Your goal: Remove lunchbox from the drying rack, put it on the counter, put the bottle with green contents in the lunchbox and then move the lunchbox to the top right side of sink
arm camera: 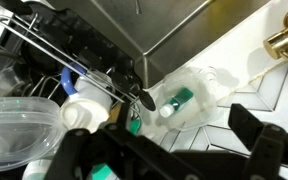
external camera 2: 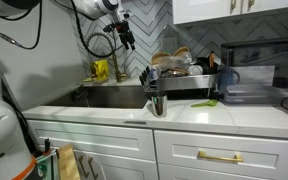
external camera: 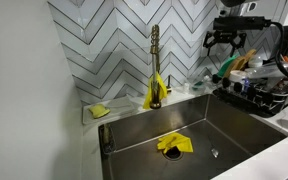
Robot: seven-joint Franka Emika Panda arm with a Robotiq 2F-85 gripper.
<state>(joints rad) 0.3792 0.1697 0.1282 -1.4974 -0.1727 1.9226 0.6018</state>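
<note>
In the wrist view a small bottle with green contents (arm camera: 176, 100) and a white cap lies on its side inside the clear plastic lunchbox (arm camera: 206, 88). The lunchbox rests on the white counter (arm camera: 246, 75) at the corner of the steel sink (arm camera: 184, 30), right beside the black wire drying rack (arm camera: 54, 50). My gripper (arm camera: 182, 138) hovers above them, open, with nothing between its dark fingers. In both exterior views the gripper (external camera: 225, 42) (external camera 2: 124, 36) hangs high over the end of the rack (external camera: 259, 92) (external camera 2: 189, 80) next to the sink (external camera: 184, 130) (external camera 2: 114, 97).
A tall gold faucet (external camera: 154, 65) stands behind the sink. A yellow cloth lies in the basin (external camera: 174, 144) and a yellow sponge (external camera: 99, 111) on the far ledge. The rack holds a clear bowl (arm camera: 19, 125) and cups. A metal cup (external camera 2: 156, 98) stands on the front counter.
</note>
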